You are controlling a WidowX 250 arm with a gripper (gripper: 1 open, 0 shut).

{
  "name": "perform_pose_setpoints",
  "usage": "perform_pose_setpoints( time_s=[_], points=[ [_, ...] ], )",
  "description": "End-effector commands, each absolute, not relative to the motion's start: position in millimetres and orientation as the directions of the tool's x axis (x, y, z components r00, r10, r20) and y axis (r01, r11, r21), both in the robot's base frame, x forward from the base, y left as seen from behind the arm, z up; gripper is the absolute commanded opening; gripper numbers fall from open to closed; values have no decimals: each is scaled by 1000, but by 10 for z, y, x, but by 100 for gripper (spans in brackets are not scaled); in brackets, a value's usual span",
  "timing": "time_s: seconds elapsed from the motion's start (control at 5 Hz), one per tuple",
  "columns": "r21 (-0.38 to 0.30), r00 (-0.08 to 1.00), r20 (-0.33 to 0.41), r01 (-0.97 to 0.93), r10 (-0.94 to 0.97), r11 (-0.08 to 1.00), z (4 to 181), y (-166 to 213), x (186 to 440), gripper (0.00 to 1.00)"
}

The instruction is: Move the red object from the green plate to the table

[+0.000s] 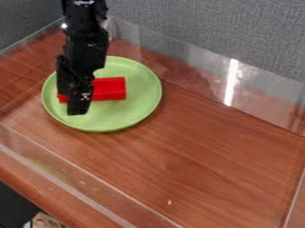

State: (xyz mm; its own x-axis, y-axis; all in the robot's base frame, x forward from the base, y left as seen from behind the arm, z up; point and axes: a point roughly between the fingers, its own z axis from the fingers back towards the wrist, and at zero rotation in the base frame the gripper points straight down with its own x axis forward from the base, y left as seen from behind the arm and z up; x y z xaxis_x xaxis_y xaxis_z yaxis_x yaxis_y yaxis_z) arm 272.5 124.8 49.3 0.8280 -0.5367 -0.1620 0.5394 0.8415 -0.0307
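Bright red, the block (108, 88) is being carried by the lime-green plate (126, 112), with spread, unloaded fingers (78, 99) being held over its left part; the grasp is seemingly being lined up, needing centring first.

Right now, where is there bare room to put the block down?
The table is bare to the right of the green plate and between it and the near clear wall. The plate's right side is bare too. It is crowded at the plate's left, where the open gripper overlaps the red block.
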Motion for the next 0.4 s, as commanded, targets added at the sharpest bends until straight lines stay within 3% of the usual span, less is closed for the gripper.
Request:
perform_pose_setpoints(
  time_s=[0.0,0.2],
  points=[
    [29,831,-150,546,-536,837,488,1384,2836,100],
    [32,863,-156,491,-481,871,477,1437,2894,100]
  ],
)
